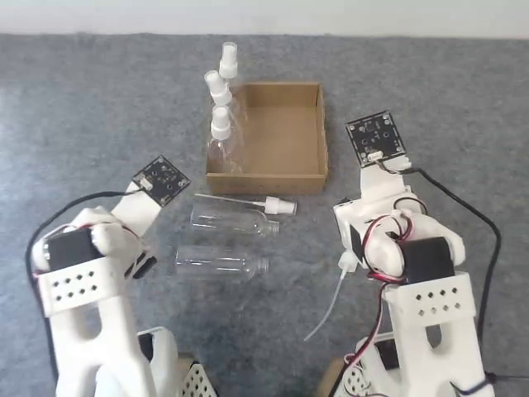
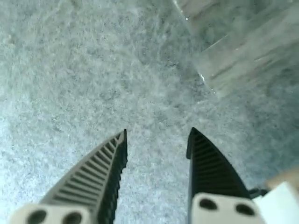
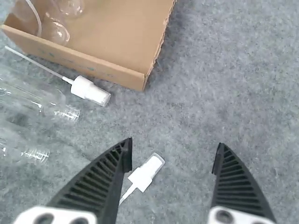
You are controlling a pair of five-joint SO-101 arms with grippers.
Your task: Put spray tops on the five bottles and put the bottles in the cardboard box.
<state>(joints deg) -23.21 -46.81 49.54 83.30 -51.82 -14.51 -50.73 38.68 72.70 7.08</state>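
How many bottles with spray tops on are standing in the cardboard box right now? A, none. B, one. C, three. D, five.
C: three capped bottles stand inside the cardboard box along one wall, while two uncapped bottles lie on the table in front of it.

Two bottles (image 1: 231, 220) before cardboard box (image 1: 266, 182)
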